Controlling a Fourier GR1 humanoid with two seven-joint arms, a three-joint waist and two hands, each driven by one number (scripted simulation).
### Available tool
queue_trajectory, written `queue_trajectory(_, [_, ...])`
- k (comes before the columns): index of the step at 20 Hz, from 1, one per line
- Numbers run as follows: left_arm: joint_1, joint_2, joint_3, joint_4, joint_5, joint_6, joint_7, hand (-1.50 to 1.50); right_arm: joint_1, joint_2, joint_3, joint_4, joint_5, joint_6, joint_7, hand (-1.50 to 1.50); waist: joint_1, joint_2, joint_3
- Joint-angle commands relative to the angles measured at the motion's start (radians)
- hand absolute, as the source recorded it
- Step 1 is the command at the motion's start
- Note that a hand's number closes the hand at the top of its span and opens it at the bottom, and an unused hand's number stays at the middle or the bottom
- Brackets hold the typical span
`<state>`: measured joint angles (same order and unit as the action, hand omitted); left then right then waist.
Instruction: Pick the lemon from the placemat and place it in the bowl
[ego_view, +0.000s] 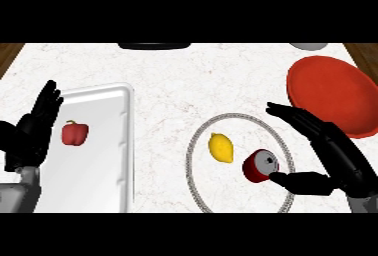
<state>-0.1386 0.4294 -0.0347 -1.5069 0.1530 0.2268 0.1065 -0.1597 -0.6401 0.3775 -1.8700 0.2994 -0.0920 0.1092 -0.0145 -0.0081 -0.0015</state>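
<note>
- We see the lemon (221, 147) lying on the placemat (210, 185).
- Right hand (328, 142): fingers straight and apart, thumb apparently touching a red object (257, 167).
- Left hand (35, 125): fingers straight, resting.

The counter (221, 80) is viewed steeply downward from head height at close range; one view only is supplied.

A small yellow oval lemon (221, 147), pointed at both ends, is shown lying lengthwise from 12 to 6 o'clock on the 9 o'clock side of a round white placemat (193, 150) edged in grey beading. A wide, shallow red bowl (332, 90) is set upright at 2 o'clock from the lemon, well apart.
</note>
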Motion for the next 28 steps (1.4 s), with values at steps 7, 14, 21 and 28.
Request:
queue_trajectory(7, [0.022, -0.063, 0.015, -0.027, -0.065, -0.011, -0.012, 0.0, -0.098, 0.041, -0.09, -0.15, 0.029, 0.213, 0.266, -1.5, 0.02, 0.007, 0.001])
queue_trajectory(14, [0.012, -0.015, 0.054, -0.071, -0.021, -0.088, 0.017, 0.0, -0.401, 0.07, -0.069, -0.069, -0.057, 0.439, 0.513, -1.5, 0.036, 0.007, 0.0])
queue_trajectory(21, [0.015, -0.059, 0.043, -0.028, -0.044, -0.071, -0.027, 0.0, -0.594, 0.138, 0.059, 0.161, -0.063, 0.651, 0.625, -1.5, 0.043, 0.011, 0.0])
queue_trajectory(28, [-0.029, -0.089, 0.023, -0.025, -0.091, -0.041, 0.033, 0.0, -0.633, 0.297, 0.12, 0.353, -0.063, 0.751, 0.653, -1.5, 0.028, 0.009, 0.001])
